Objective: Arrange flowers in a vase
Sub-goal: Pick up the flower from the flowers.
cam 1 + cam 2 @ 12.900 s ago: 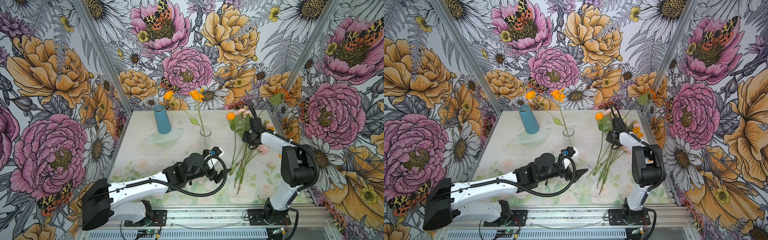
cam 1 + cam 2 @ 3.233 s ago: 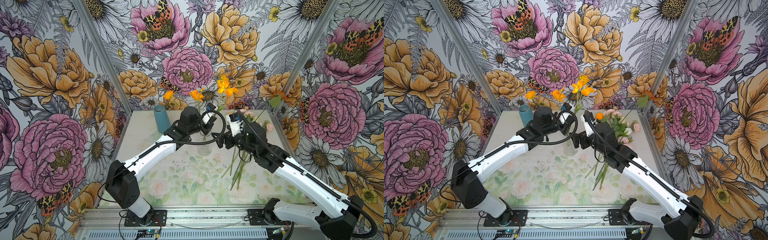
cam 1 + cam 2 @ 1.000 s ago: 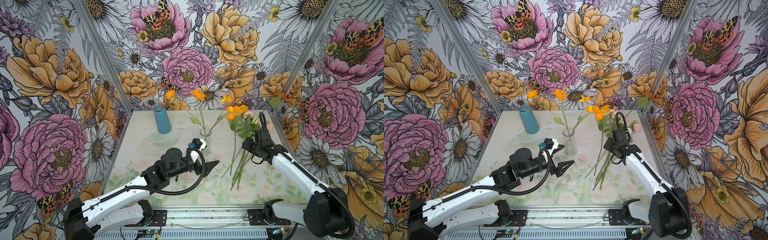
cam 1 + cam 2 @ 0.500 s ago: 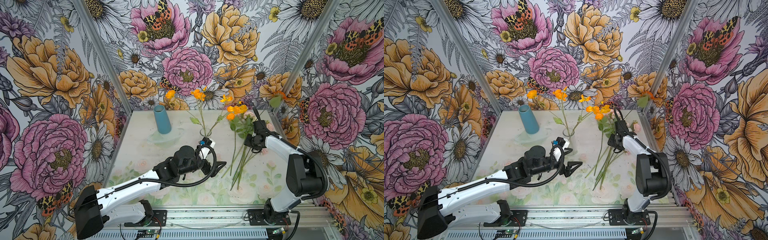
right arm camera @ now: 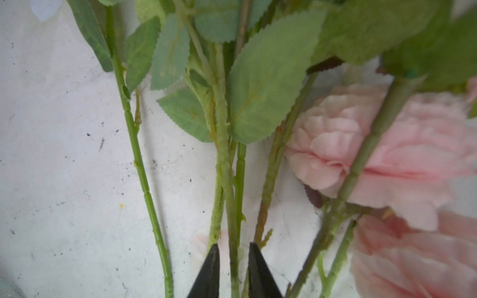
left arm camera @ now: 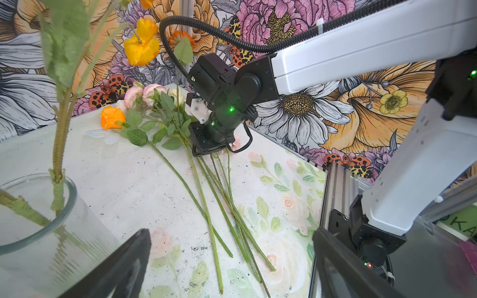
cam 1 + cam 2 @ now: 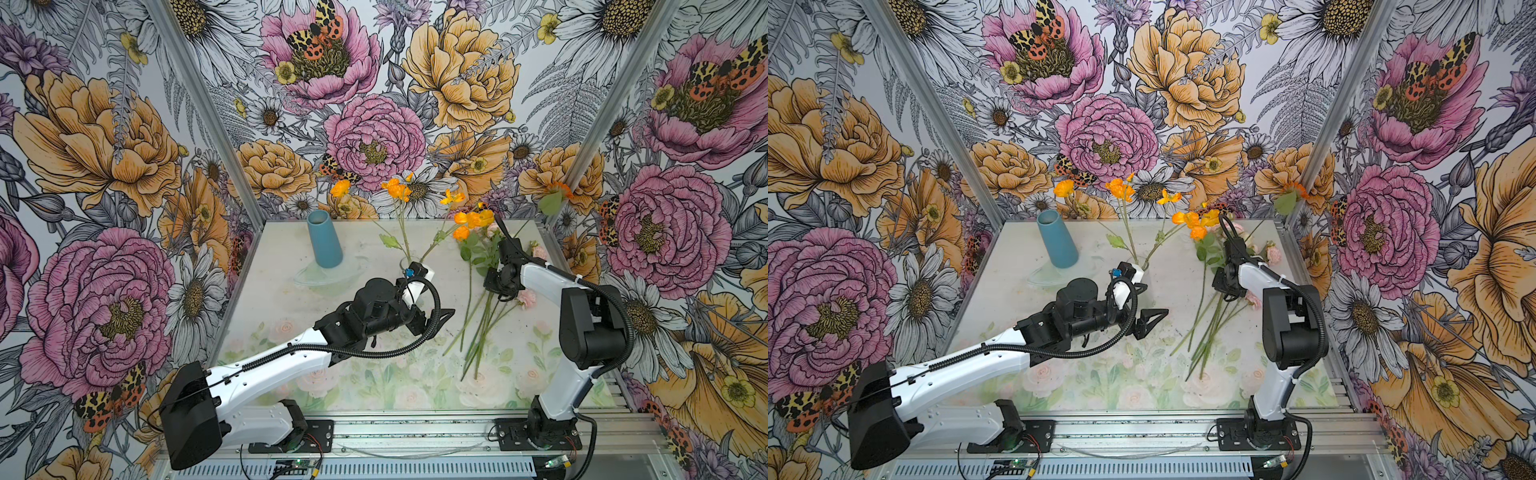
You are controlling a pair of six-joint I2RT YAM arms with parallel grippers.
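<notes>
Obs., flower cell, both arms in frame

We note the table point(image 7: 291, 257) carries everything. The left arm point(image 7: 270, 370) lies low across its front half. The right arm point(image 7: 582, 324) folds up and over from its own side.

Blue vase point(image 7: 324, 239): upright, well apart from the left gripper point(image 6: 231, 232), towards the back wall and to its left.

Glass vase point(image 6: 64, 232): just beside the left wrist, on the back-wall side. It holds orange-headed flowers point(image 7: 399, 193), whose stems lean apart above the rim.

Loose flowers point(image 6: 134, 136): lying flat in a fan on the table, ahead of the left gripper and directly beneath the right gripper point(image 5: 233, 249). Their heads lie beyond the right gripper towards the back wall, and the cut ends trail towards the front rail.

Left gripper: jaws spread wide, holding nothing, pointing at the pile.

Right gripper: pointing down onto the leafy part of the pile. Its jaws stand close together with one green stem point(image 5: 234, 268) running between them. The tips do not pinch it yet.

Pink head point(image 5: 335, 144): on the table just beside the right gripper's tips, crossed by another stem
</notes>
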